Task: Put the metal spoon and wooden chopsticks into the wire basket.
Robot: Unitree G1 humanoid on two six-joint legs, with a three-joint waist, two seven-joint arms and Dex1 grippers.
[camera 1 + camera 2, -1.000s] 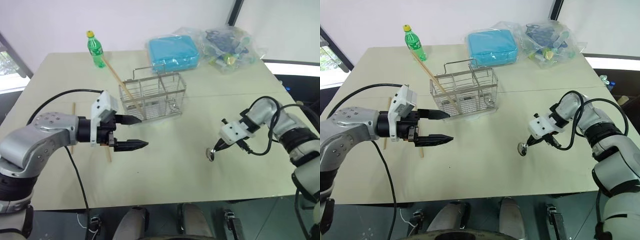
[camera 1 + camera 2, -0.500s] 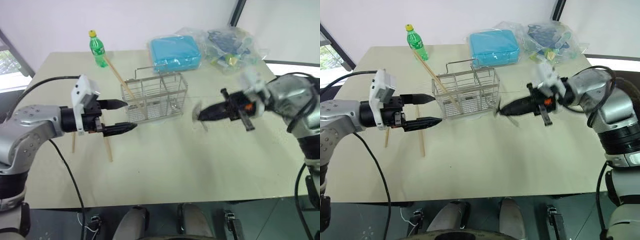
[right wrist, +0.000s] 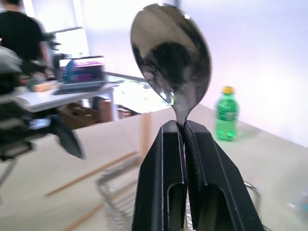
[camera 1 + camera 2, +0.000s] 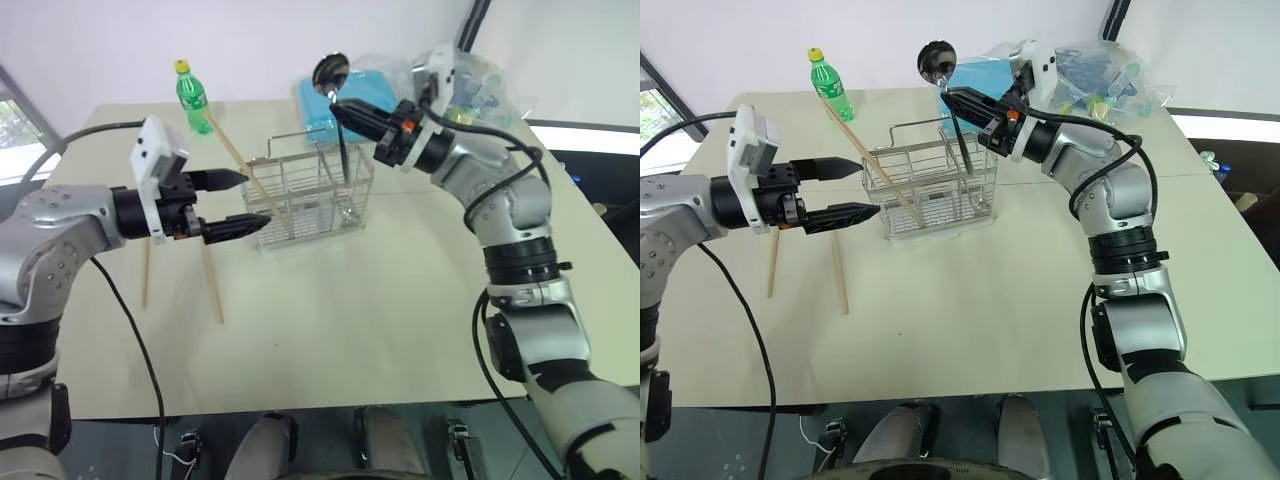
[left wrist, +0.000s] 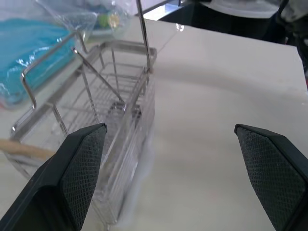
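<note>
Right gripper [image 4: 340,107] clamped on a spoon [image 4: 328,70] above the wire basket [image 4: 310,195] near the table's [image 4: 400,320] far edge, one chopstick [image 4: 240,160] leaning inside, two chopsticks [image 4: 212,290] lay near the left edge, left gripper [image 4: 245,200] hung spread wide beside the basket.

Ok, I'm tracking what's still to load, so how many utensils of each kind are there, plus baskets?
wooden chopsticks: 3 (one leaning in the basket, two lying outside it)
metal spoon: 1
wire basket: 1
Total: 5
</note>
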